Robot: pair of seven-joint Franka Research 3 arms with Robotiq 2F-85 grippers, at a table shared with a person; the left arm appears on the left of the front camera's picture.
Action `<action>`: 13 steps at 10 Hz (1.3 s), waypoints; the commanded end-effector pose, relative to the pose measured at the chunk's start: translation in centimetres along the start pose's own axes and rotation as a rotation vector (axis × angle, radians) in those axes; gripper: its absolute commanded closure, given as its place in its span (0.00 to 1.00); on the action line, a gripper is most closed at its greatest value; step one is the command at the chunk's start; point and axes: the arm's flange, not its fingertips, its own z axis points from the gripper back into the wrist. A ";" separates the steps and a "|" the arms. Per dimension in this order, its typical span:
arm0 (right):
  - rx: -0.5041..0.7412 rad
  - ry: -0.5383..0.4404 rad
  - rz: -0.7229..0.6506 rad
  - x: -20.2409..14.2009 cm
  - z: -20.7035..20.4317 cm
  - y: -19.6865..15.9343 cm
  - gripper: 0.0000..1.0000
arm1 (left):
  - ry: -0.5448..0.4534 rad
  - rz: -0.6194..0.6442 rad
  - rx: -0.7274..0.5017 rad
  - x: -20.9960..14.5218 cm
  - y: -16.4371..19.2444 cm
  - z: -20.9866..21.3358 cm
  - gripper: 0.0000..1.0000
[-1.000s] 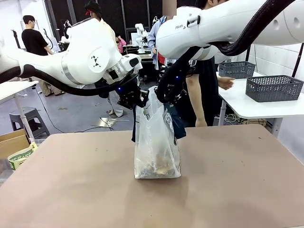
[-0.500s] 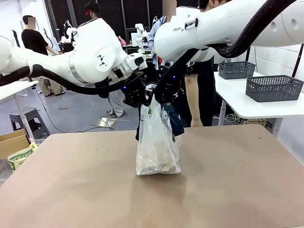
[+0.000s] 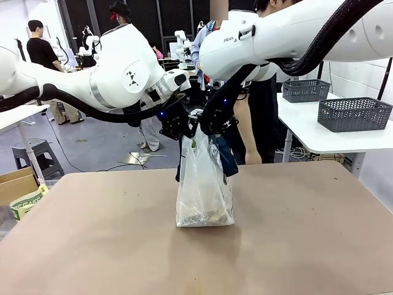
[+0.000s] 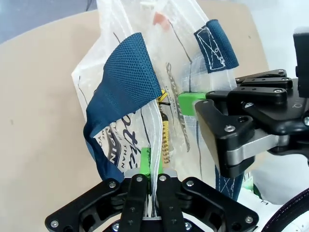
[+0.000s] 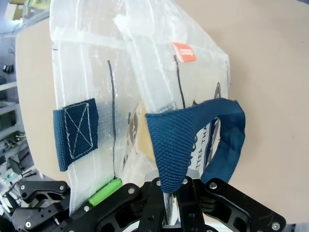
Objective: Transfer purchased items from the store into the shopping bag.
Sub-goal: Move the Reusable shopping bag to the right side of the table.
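The shopping bag (image 3: 204,184), translucent with navy straps and lettering, stands upright on the brown table (image 3: 307,233). Both grippers pinch its top rim, close together. My left gripper (image 3: 183,127) is shut on the rim's left side; in the left wrist view its fingers (image 4: 153,193) clamp the plastic beside a navy strap (image 4: 128,92). My right gripper (image 3: 213,126) is shut on the other side, where its fingers (image 5: 171,195) grip plastic and strap (image 5: 183,135). Purchased items (image 3: 206,216) lie in the bag's bottom; a yellow piece (image 4: 165,140) shows through the plastic.
A person (image 3: 261,117) stands behind the bag at the table's far side. Two dark grey lattice baskets (image 3: 353,114) sit on a white side table (image 3: 331,138) at the right; whether either is the store I cannot tell. A cardboard box (image 3: 18,190) stands at the left.
Both grippers have drawn closer together, pulling the bag's mouth narrow and its body taller. Over the last half second almost nothing has moved.
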 end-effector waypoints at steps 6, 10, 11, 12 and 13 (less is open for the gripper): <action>0.046 -0.046 0.038 1.2 -0.2 0.4 1.00 | -0.020 -0.029 -0.034 0.3 -0.6 -0.2 1.00; 0.065 -0.059 0.074 1.5 -0.5 0.9 1.00 | -0.031 -0.045 -0.051 0.7 -0.6 -0.4 1.00; 0.069 -0.062 0.081 1.5 -0.6 1.1 1.00 | -0.030 -0.053 -0.055 0.9 -0.7 -0.6 1.00; 0.072 -0.062 0.081 1.6 -0.6 1.2 1.00 | -0.032 -0.058 -0.059 1.0 -0.7 -0.6 1.00; 0.071 -0.060 0.076 1.6 -0.6 1.3 1.00 | -0.033 -0.061 -0.067 1.0 -0.6 -0.7 1.00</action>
